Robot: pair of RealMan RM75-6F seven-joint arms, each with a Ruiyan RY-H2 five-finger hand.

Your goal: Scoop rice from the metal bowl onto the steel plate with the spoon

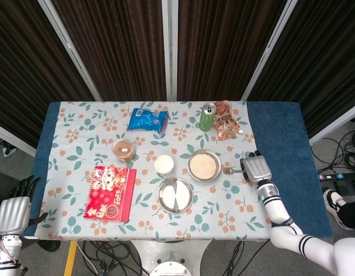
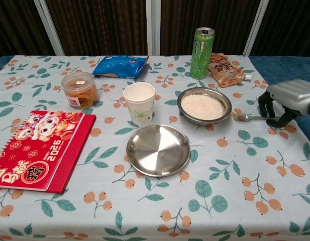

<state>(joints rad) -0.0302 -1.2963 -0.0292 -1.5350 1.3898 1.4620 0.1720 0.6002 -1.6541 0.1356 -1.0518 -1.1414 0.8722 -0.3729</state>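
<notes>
The metal bowl [image 1: 203,165] [image 2: 204,106] holds white rice right of the table's middle. In front of it sits the steel plate [image 1: 175,195] [image 2: 158,149], bare. The spoon [image 1: 230,170] [image 2: 247,117] lies flat on the cloth just right of the bowl, handle pointing right. My right hand [image 1: 256,168] [image 2: 290,95] hangs over the handle's end, palm down. Its dark fingers [image 2: 266,106] curl down on either side of the handle, and the spoon still rests on the table. My left hand [image 1: 13,211] hangs off the table's near left corner, fingers spread and holding nothing.
A paper cup [image 2: 139,103] stands left of the bowl. Behind the bowl are a green can [image 2: 202,46] and a brown pouch [image 2: 224,69]. A blue snack bag [image 2: 119,66], a lidded jar [image 2: 80,90] and a red notebook [image 2: 39,148] fill the left half.
</notes>
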